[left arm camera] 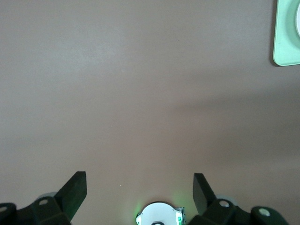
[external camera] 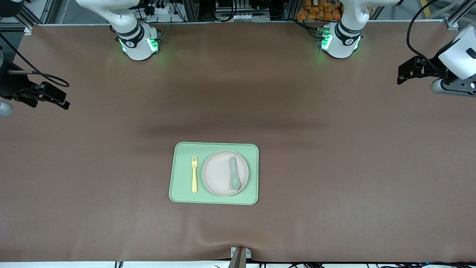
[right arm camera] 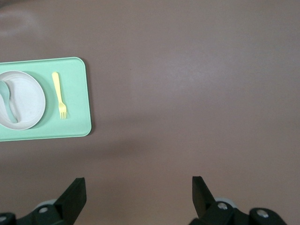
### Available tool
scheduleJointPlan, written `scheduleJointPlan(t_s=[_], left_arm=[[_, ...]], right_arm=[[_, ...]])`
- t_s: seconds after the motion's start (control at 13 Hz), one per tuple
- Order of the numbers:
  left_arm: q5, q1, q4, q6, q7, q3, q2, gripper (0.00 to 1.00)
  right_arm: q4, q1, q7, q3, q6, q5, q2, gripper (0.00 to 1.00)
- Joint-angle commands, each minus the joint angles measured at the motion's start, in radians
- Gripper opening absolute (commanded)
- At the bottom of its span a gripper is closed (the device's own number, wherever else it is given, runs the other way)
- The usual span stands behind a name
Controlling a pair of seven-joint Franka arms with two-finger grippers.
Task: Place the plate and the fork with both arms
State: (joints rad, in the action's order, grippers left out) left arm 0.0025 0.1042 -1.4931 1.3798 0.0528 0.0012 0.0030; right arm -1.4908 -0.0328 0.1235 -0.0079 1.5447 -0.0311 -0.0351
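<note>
Left gripper: jaws spread wide, nothing between them. I read it as hanging over bare table at the left arm's end, well apart from the tray. Only a corner of that tray shows in its wrist view.

Right gripper: jaws likewise wide and empty, hanging over bare table at the right arm's end. Its wrist view takes in most of the tray and what lies on it.

Both arms are drawn out to the table's ends; I judge the left one to be waiting and the right one to be still drawing back.

The plate sits flat on the green tray, toward the left arm's end of it. The fork lies on the tray just beside the plate, toward the right arm's end, apart from the rim, tines pointing away from the front camera. A grey-green spoon rests on the plate (not a task item, noted for completeness).

Assessment: plate and fork are both set down on the tray in an orderly arrangement, and neither gripper holds anything. I judge the placing finished, with nothing visibly left to do.
</note>
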Motion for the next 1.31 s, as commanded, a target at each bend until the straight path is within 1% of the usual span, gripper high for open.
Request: scheduleJointPlan(t_s=[0.0,0.15,0.31,0.54,1.23], left_arm=[[-0.01,0.003,0.004,0.001,-0.013,-0.001,-0.003,1.0],[-0.01,0.002,0.004,0.001,-0.013,-0.001,-0.003,1.0],[-0.01,0.002,0.004,0.001,-0.011,-0.001,-0.003,1.0],[-0.01,0.002,0.004,0.002,-0.011,-0.001,0.0,1.0],[-0.003,-0.003,0.002,0.031,-0.014,0.0,0.006,1.0]], right_arm=[[0.024,0.008,-0.03,0.017,-0.018,-0.004,-0.014,1.0],[0.009,0.019,-0.141,0.01,-0.026,0.002,0.001,1.0],[-0.005,0.037,-0.145,0.011,-0.025,0.002,0.001,1.0],[0.033,0.045,-0.154,0.013,-0.023,0.017,-0.022,1.0],[0.05,0.031,-0.156,0.017,-0.041,0.025,-0.016,1.0]])
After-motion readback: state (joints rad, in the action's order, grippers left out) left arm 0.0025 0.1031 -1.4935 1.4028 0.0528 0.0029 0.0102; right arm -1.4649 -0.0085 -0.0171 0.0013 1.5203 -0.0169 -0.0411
